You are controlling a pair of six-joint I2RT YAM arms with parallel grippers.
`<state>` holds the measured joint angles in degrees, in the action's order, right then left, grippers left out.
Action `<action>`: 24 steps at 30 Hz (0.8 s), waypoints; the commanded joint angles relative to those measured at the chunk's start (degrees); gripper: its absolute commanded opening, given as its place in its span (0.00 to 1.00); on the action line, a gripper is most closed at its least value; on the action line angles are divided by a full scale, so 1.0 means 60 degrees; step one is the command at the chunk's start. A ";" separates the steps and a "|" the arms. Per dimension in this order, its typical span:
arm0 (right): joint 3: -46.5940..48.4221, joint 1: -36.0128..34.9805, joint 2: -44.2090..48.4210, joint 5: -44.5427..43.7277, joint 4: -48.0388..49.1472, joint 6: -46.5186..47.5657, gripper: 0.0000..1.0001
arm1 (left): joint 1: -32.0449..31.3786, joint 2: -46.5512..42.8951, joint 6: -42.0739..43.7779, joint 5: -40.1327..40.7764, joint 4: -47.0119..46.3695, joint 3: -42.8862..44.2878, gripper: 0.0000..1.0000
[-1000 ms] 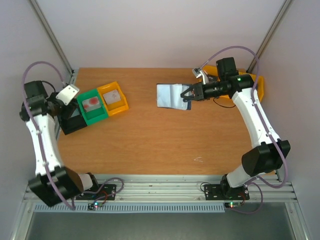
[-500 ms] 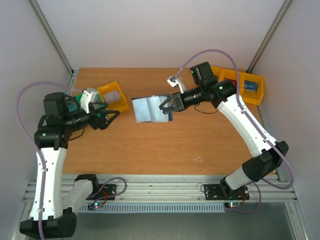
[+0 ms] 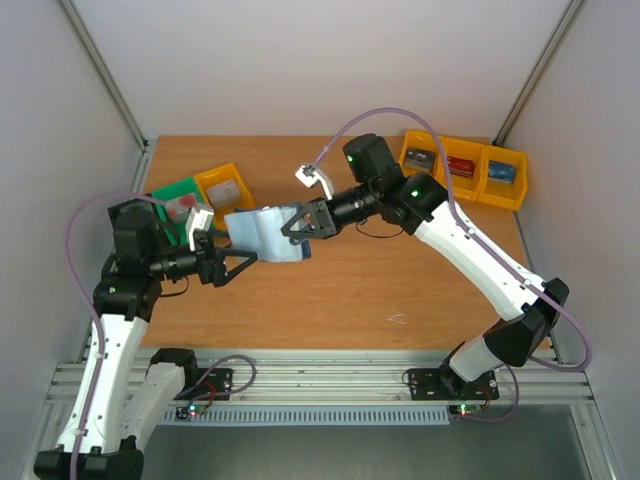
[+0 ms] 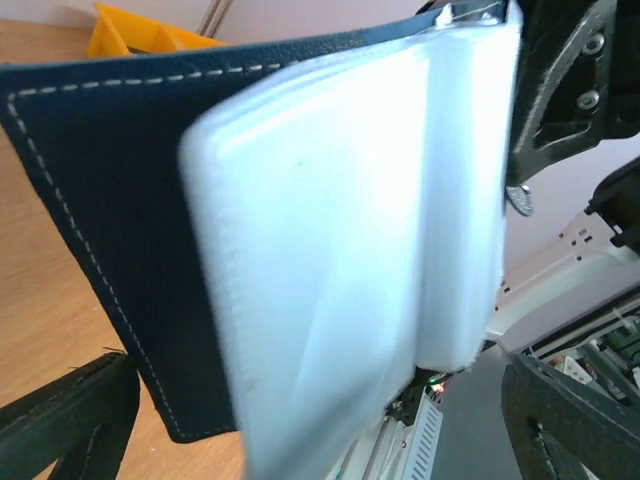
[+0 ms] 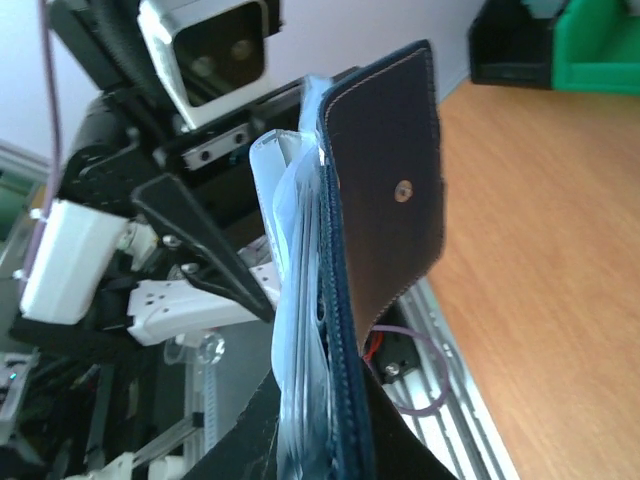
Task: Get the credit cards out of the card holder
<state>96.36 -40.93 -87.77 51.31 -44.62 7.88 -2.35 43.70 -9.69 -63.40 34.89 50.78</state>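
right claw [image 3: 298, 230]: clenching on one edge of the card holder [image 3: 262, 233], holding it up off the table [image 3: 400, 290].
left claw [image 3: 238, 268]: released, fingers standing wide apart on either side of the card holder, not touching it.
card holder: hanging open in the air between the two claws, navy cover outward, clear sleeves [image 4: 340, 250] fanning out.
cards: cannot tell whether any are sitting in the sleeves.
bins: green bin [image 3: 172, 197] and yellow bin [image 3: 225, 185] sitting at the table's left, behind the left arm.

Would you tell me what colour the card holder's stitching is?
White, against the navy card holder; clearest in the left wrist view.
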 commanded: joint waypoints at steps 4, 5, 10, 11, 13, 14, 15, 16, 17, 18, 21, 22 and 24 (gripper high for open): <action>-0.0057 -0.0818 0.0299 0.0631 0.0361 -0.0551 0.01 | -0.0049 -0.1288 -0.0244 -0.1069 -0.1605 -0.0543 0.99; -0.0101 -0.0980 0.0417 0.0600 0.0300 -0.0540 0.01 | -0.0050 -0.1532 -0.0267 -0.1190 -0.1521 -0.0565 0.99; -0.0621 -0.1416 0.1167 0.0615 0.0565 -0.0909 0.01 | -0.0059 -0.2252 -0.0418 -0.1416 -0.1320 -0.0522 0.99; -0.0701 -0.1480 0.1215 0.0926 0.0660 -0.1032 0.02 | -0.0060 -0.2317 -0.0927 -0.1308 -0.1663 -0.0566 0.99; -0.0776 -0.1595 0.1253 0.1395 0.0698 -0.1232 0.02 | -0.0049 -0.2368 -0.2147 -0.1336 -0.2732 -0.0703 0.99; -0.0760 -0.1634 0.1241 0.1679 0.0719 -0.1290 0.02 | -0.0048 -0.2388 -0.3273 -0.1461 -0.3433 -0.0800 0.99; -0.0722 -0.1644 0.1226 0.1960 0.0727 -0.1298 0.02 | -0.0053 -0.2422 -0.4056 -0.1572 -0.4390 -0.0953 0.99; -0.0699 -0.1645 0.1236 0.2029 0.0748 -0.1298 0.02 | -0.0049 -0.2514 -0.5088 -0.1571 -0.5237 -0.1087 0.99; -0.0670 -0.1646 0.1250 0.2029 0.0800 -0.1299 0.02 | -0.0053 -0.2625 -0.5674 -0.1502 -0.5681 -0.1157 0.99; -0.0615 -0.1646 0.1233 0.2065 0.0850 -0.1299 0.02 | -0.0048 -0.2693 -0.6056 -0.1394 -0.5709 -0.1137 0.99; -0.0118 -0.1631 0.0966 0.2343 0.0734 -0.1086 0.01 | -0.0056 -0.2556 -0.5511 -0.1258 -0.5222 -0.0838 0.99; 0.0089 -0.1631 0.0859 0.2368 0.0610 -0.0884 0.02 | -0.0073 -0.2445 -0.5264 -0.1204 -0.4985 -0.0708 0.99; 0.0509 -0.1573 0.0656 0.2148 0.0164 -0.0277 0.02 | -0.0117 -0.2228 -0.4849 -0.1150 -0.5125 -0.0560 0.99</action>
<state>94.04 -50.33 -82.04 62.15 -42.04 1.74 -2.44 28.95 -37.78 -70.54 9.04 45.12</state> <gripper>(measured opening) 0.102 0.994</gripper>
